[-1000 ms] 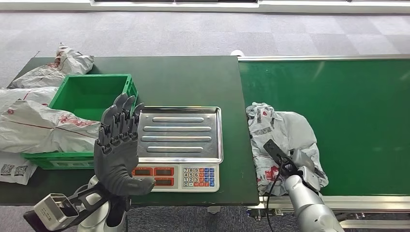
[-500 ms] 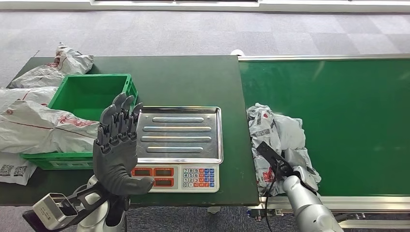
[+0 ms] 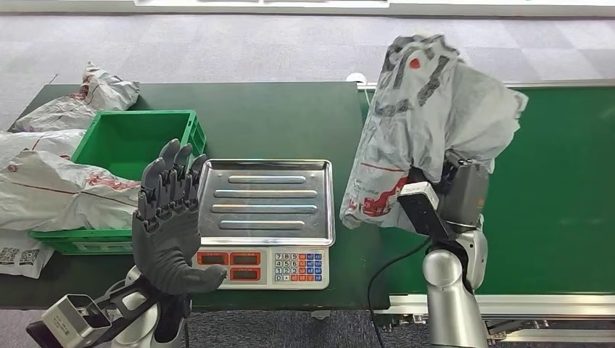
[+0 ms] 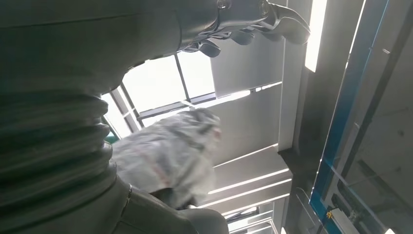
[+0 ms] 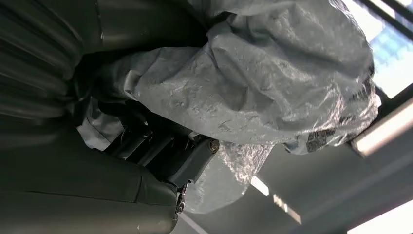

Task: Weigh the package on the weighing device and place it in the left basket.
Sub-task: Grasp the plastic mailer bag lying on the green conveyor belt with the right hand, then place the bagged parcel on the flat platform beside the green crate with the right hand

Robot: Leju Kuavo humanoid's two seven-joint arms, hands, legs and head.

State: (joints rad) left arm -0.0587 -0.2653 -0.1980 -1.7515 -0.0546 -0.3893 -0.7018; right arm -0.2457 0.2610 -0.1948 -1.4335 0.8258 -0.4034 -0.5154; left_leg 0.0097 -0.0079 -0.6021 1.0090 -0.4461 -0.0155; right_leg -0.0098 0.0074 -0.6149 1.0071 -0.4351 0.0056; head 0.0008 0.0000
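Observation:
A crumpled grey-white plastic package hangs in the air over the seam between table and conveyor. My right hand grips it from below and is largely hidden behind it. In the right wrist view, dark fingers dig into the package. The steel-topped scale sits bare at the table's front, just left of the package. The green basket stands left of the scale. My left hand is raised, fingers apart and holding nothing, in front of the basket's right corner. Its fingers and the package show in the left wrist view.
Several other grey packages lie over and around the basket's left side, one at the table's far left corner. The green conveyor belt runs along the right. The scale's keypad faces me.
My right hand has lifted the package off the conveyor belt and swung it high up toward the table. The left hand has drifted slightly left, still spread.

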